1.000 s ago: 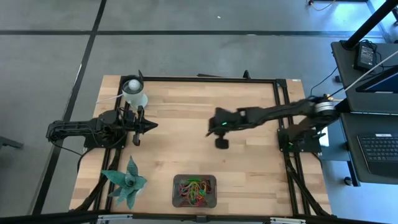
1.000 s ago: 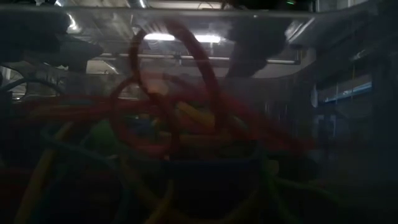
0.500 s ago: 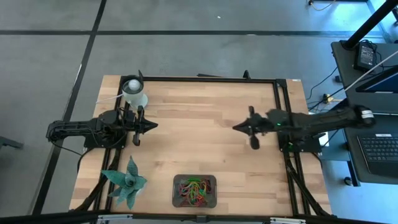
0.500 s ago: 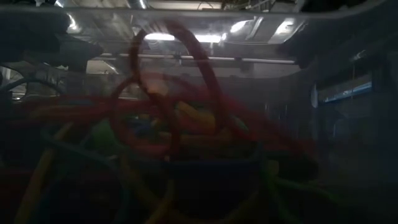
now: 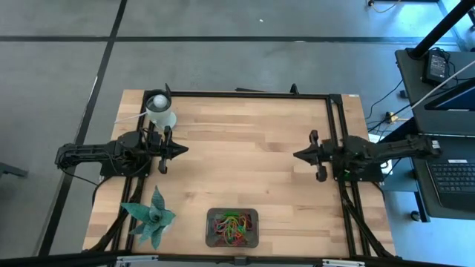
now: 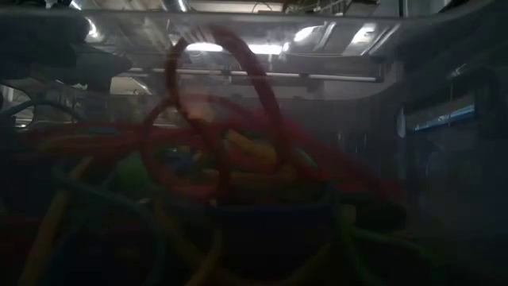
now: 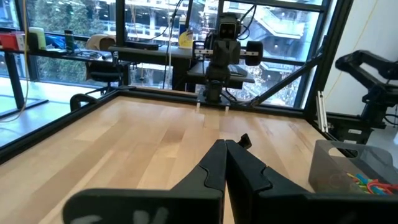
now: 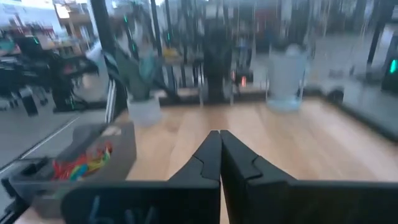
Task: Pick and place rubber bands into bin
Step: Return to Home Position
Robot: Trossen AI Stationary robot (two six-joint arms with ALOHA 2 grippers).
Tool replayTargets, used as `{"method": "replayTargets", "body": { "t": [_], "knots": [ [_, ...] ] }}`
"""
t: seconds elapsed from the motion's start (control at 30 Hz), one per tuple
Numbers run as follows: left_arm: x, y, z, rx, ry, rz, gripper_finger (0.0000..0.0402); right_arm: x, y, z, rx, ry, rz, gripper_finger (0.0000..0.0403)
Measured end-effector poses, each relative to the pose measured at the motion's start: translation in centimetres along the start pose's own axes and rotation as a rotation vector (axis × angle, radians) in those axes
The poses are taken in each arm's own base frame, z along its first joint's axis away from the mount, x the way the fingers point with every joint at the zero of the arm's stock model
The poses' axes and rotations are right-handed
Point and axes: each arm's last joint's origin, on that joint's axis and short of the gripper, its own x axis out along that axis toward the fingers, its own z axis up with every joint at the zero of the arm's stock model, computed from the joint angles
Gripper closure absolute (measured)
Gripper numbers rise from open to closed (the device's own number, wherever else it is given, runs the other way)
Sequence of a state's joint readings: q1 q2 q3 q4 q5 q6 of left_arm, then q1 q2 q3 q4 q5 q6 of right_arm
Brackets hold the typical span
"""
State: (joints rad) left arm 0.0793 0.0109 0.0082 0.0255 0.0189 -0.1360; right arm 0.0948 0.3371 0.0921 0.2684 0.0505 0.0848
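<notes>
Retraction under way: right end effector point(image 5: 296, 155) now sits near the right edge of the surface point(image 5: 245, 133), pulled back from mid-surface where it hung a second ago. Its fingers are pressed together with nothing between them. Opposite, left end effector point(image 5: 185, 148) is unmoved at the left side, likewise closed and empty. Dark grey bin point(image 5: 211, 216) stands at the near middle edge, rubber bands point(image 5: 231, 225) heaped inside in a mixed-colour tangle. No loose bands show on the wood from above. Judgement: picking looks finished; what remains is parking the right arm to mirror the left.
</notes>
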Motion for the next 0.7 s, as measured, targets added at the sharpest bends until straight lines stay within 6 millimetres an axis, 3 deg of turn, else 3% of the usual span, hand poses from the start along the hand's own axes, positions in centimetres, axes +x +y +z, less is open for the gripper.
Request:
{"method": "replayTargets", "body": {
  "t": [0.3,0.7],
  "knots": [
    [0.0,0.0,0.0,0.0,0.0,0.0,0.04,-1.7,-0.2,-0.9,0.021,-0.137,0.051,0.0403],
    [0.0,0.0,0.0,0.0,0.0,0.0,0.04,-2.3,-0.3,-2.4,-0.012,0.006,0.045,0.0395]
  ]
}}
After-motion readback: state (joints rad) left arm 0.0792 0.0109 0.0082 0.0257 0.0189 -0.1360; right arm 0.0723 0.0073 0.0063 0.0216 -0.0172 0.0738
